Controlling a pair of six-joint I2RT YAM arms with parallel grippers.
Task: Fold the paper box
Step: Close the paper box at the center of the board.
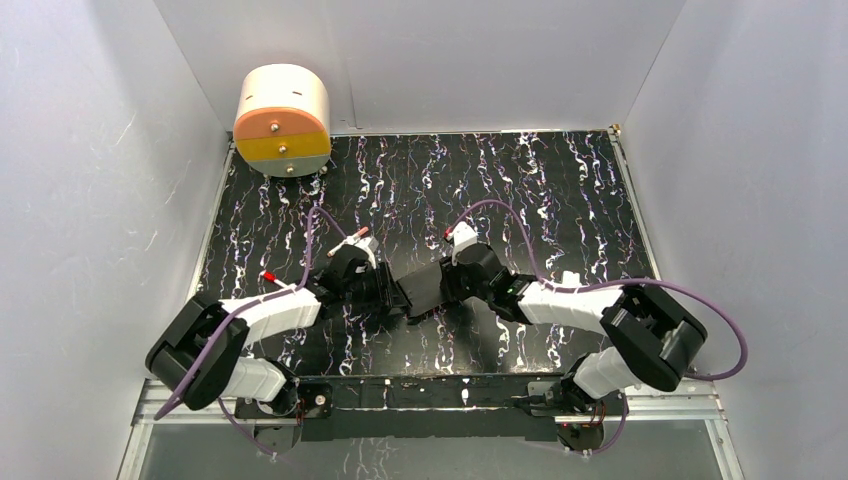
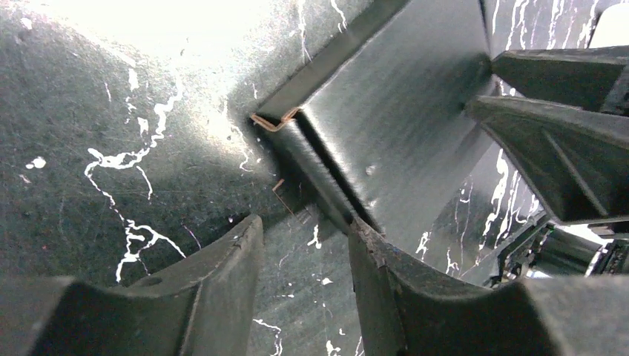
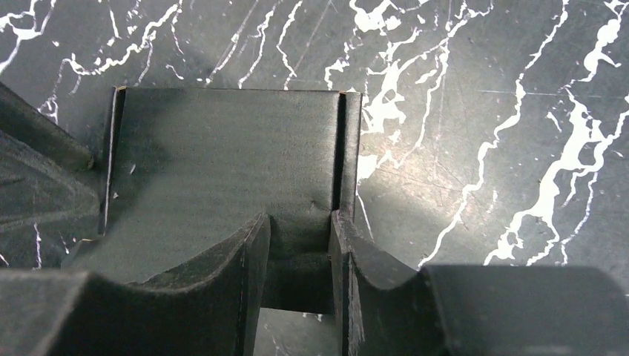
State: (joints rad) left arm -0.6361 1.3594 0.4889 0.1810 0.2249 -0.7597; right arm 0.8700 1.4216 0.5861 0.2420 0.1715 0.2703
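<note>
Left wrist view, near to far: left gripper [image 2: 304, 226] half spread, with bare marbled tabletop [image 2: 111, 148] between its fingers and a raised side flap of the paper box [image 2: 393, 126] ending just at one fingertip. Right wrist view: right gripper [image 3: 297, 230] half closed astride the box's near edge, a strip of card filling the gap; whether it is clamped cannot be told. Beyond, the main panel lies flat, the narrow side walls already standing. Judged stage: late; the walls already stand and the lid is being closed.
</note>
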